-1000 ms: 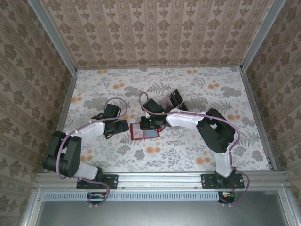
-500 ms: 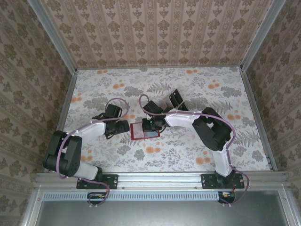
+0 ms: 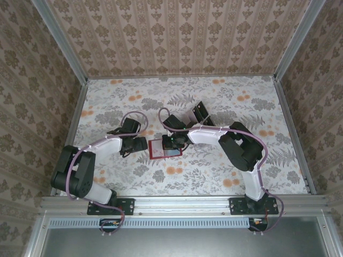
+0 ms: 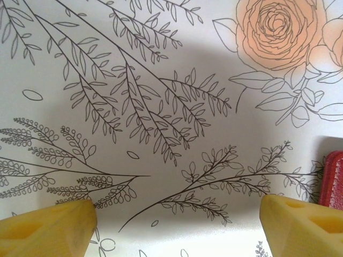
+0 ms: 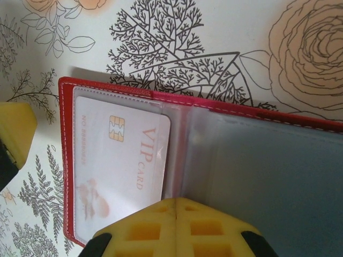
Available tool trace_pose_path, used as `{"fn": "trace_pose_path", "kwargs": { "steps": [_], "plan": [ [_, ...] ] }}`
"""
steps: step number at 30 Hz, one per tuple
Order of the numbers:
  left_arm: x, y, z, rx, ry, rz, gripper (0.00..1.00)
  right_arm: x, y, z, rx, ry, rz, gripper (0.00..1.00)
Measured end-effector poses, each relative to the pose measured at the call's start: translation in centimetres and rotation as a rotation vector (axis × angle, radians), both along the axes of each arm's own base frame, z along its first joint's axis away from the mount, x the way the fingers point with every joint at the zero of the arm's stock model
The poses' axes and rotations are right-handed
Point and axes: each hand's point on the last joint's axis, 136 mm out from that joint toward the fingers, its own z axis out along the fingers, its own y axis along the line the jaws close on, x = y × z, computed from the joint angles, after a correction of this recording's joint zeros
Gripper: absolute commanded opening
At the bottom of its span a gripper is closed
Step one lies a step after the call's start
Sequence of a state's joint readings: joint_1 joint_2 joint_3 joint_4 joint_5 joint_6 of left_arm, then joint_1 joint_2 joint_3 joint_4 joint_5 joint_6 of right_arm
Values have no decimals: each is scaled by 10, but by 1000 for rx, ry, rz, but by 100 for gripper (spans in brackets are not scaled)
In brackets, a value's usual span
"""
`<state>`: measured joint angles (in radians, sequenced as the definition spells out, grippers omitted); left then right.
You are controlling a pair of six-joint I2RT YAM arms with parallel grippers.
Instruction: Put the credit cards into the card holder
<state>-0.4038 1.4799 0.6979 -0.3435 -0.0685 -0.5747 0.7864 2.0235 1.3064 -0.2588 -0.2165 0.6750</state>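
Note:
The card holder (image 3: 161, 150) lies open on the floral table between the two arms, a red wallet with clear inner pockets. In the right wrist view a pale pinkish credit card (image 5: 120, 160) marked VIP CARD sits inside the left pocket of the card holder (image 5: 67, 160). The right pocket (image 5: 268, 176) looks grey-blue. My right gripper (image 5: 177, 206) is shut, its tips over the wallet's middle fold with nothing between them. My left gripper (image 4: 177, 225) stands open over bare table just left of the card holder's red edge (image 4: 333, 179). One of its yellow fingers (image 5: 13, 134) shows beside the wallet.
A dark angled object lies just behind the right gripper (image 3: 172, 142). The left gripper (image 3: 140, 143) is close to the wallet's left side. Patterned walls and metal rails enclose the table (image 3: 225, 176).
The right arm's elbow has drawn slightly in toward the centre, and the left gripper has hardly moved. Both grippers keep their state.

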Motion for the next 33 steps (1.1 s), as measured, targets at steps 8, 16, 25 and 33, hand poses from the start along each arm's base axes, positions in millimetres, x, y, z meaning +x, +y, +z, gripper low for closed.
{"fn": "trace_pose_path", "kwargs": {
  "steps": [8,16,25,33],
  "plan": [
    [1,2,-3,28,4,0,84,-2,7,0,-10,-3,29,0],
    [1,2,-4,41,6,-3,84,-4,16,0,-17,0,50,0],
    [1,2,-4,45,12,-3,84,-6,18,1,-21,3,56,1],
    [1,-7,8,-6,-6,-25,86,5,7,52,31,-72,46,39]
  ]
}}
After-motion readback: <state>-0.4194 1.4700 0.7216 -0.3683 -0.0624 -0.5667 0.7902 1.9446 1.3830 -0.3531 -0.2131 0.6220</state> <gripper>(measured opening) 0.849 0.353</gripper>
